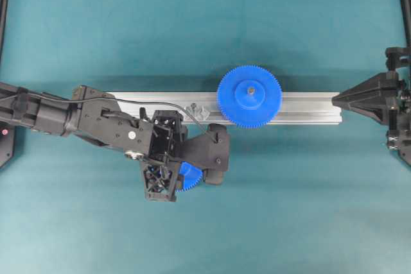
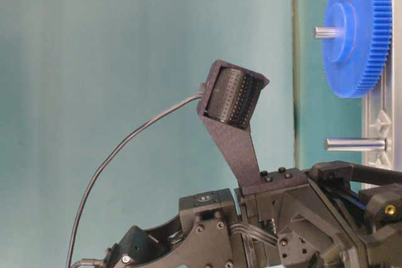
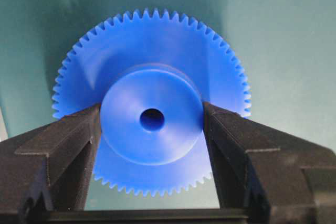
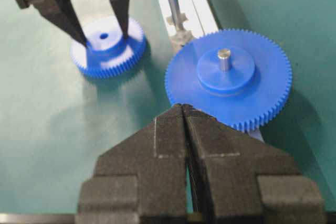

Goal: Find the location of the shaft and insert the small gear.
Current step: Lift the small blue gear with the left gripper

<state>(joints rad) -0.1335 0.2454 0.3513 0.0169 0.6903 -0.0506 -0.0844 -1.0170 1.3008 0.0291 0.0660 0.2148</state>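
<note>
We see the view turned on its side, the teal worktop (image 2: 125,61) filling the left. At the right edge a silver rail (image 2: 382,123) carries a wide blue gear (image 2: 358,29) with a grey pin through its hub. Just below it the bare shaft (image 2: 352,144) juts leftward from the rail. Along the bottom sits a black arm (image 2: 264,224), its camera mount raised and a cable curving away.
</note>
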